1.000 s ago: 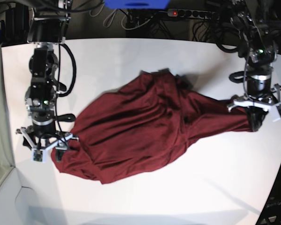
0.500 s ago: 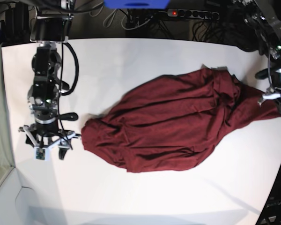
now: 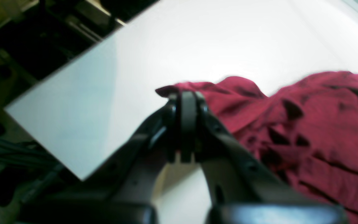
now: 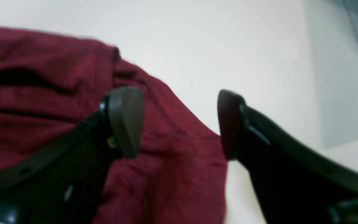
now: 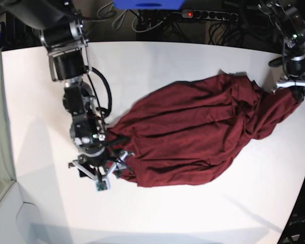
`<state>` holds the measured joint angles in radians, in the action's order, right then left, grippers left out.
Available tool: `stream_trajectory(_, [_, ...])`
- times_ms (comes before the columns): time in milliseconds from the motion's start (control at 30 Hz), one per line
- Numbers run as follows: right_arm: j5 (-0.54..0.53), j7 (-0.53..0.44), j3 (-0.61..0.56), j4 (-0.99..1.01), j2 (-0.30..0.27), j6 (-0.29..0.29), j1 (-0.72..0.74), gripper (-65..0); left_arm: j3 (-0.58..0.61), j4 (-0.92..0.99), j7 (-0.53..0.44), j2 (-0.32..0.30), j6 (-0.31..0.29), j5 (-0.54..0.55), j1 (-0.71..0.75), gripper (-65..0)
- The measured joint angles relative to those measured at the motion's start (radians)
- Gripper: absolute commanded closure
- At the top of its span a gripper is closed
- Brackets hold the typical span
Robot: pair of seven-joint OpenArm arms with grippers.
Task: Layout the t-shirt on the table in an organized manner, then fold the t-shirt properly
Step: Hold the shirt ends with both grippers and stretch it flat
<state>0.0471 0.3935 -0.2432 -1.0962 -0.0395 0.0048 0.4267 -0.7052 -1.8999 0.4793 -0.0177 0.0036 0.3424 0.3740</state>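
Two wrist views tell you what base hides: left gripper (image 3: 187, 102) clenched on the wrinkled maroon fabric t-shirt (image 5: 203, 129), right gripper (image 4: 179, 121) spread wide over its edge. Shirt lies bunched across the white smooth table (image 5: 157, 66); black cables (image 5: 157, 20) crowd the far edge.

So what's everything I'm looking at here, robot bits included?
Wrinkled dark red fabric t-shirt: one, maroon, bunched across the middle and right of the table.
Large smooth white table: one, white, under everything.
Black power strip: one, red light, behind the table's far edge.
Blue object: one, top edge, partly cut off.
Left gripper: one, black, shut on the t-shirt's end.
Right gripper: one, black, open over the t-shirt's other edge.
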Motion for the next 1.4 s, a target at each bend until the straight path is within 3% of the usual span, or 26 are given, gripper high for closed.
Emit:
stream_trajectory(300, [-0.002, -0.044, -0.098, 0.417, 0.076, -0.001, 0.238, -39.2, -0.006, -0.006, -0.004, 0.007, 0.0, -0.004, 0.036, -0.4])
stream_trajectory(733, [-0.002, -0.222, -0.099, 0.613, 0.071, 0.0, 0.251, -37.7, -0.006, -0.007, -0.004, 0.015, 0.0, -0.001, 0.052, -0.4])
stream_trajectory(867, [-0.002, -0.267, -0.095, 0.649, 0.053, -0.001, 0.257, -26.7, -0.006, -0.007, -0.004, 0.015, 0.0, -0.001, 0.052, -0.4])
stream_trajectory(1033, [-0.01, -0.275, -0.095, 0.659, 0.025, 0.002, 0.256, -1.4, -0.006, -0.007, -0.004, 0.015, 0.0, -0.001, 0.05, -0.4])
stream_trajectory(1200, [-0.007, -0.279, -0.085, 0.657, -0.013, 0.002, 0.254, 0.0, -0.001, -0.007, -0.004, 0.016, 0.0, 0.0, 0.045, -0.4])
stream_trajectory(1400, [-0.008, -0.224, 0.204, 0.566, -0.065, 0.002, 0.237, 0.0, 0.048, -0.006, 0.0, 0.015, 0.001, -0.001, -0.013, -0.4])
